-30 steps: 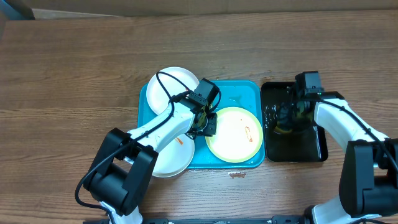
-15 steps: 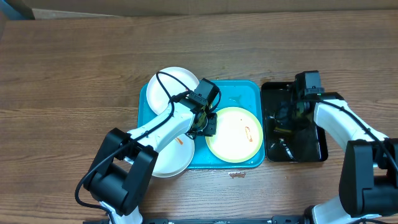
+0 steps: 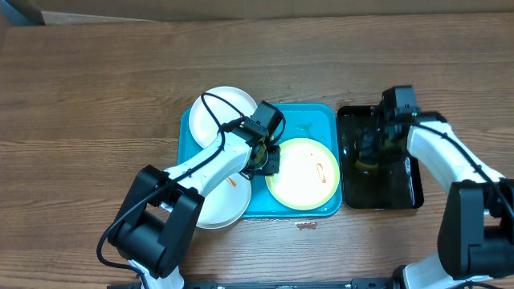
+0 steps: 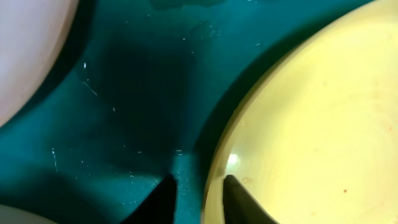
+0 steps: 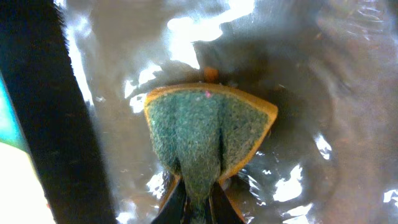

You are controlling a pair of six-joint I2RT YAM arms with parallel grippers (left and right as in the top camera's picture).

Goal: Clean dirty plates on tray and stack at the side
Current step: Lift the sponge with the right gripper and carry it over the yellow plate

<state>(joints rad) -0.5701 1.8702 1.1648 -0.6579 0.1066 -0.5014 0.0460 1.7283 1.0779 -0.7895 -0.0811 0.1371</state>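
On the large turquoise rectangular plastic tray [image 3: 321,112], the lime-green-rimmed round plate [image 3: 303,172] lies at 4 o'clock, one plain white round plate [image 3: 225,112] at 11 o'clock and a second white plate [image 3: 217,205] overhanging at 7 o'clock. The left claw [image 4: 198,186] straddles the green plate's 9 o'clock rim; I cannot tell whether it pinches. At the tray's 3 o'clock, over the narrow black tray [image 3: 405,189] of water, the right claw [image 5: 198,208] is clamped on a green-and-yellow sponge [image 5: 208,130].
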